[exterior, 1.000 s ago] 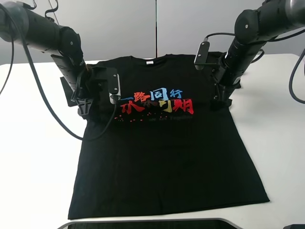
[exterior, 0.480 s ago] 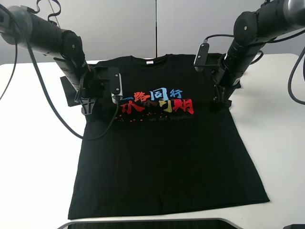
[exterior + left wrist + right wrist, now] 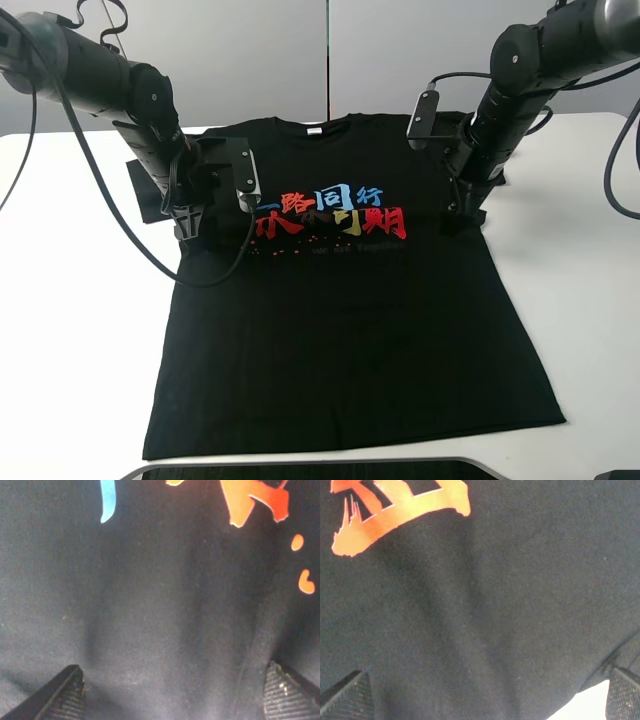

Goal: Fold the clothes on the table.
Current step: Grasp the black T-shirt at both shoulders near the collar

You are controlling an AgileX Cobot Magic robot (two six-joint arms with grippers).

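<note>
ok so starting at the fingertips: the left gripper [image 3: 175,700] has its two ribbed pads [image 3: 65,697] spread wide, one at each side of the left wrist view, with nothing but smooth black cloth between them, so it's open and not pinching anything. It's right down close to the fabric, but I honestly can't tell if the tips are touching it. Same deal with the right gripper [image 3: 485,700]: fingers [image 3: 345,697] far apart, open, only cloth in the gap, and a little sliver of white table [image 3: 585,706] peeks out just beside one finger, so that one is sitting at the shirt's side edge. Both wrist views catch bits of the printed characters [image 3: 330,212], orange-red strokes on both and a blue stroke on the left one. From the high camera, the left gripper [image 3: 195,215] is over the chest just beside the left end of the print, near where the sleeve [image 3: 142,192] sticks out, and a cable [image 3: 205,280] from that arm droops in a loop across the cloth. The right gripper [image 3: 462,210] is just past the right end of the print, by the shirt's edge under the other sleeve. The black T-shirt [image 3: 340,340] itself lies flat, unfolded and print up in the middle of the white table [image 3: 70,320], collar and small white neck label [image 3: 314,131] toward the far side, hem toward the near edge, with a few soft wrinkles across the body
</note>
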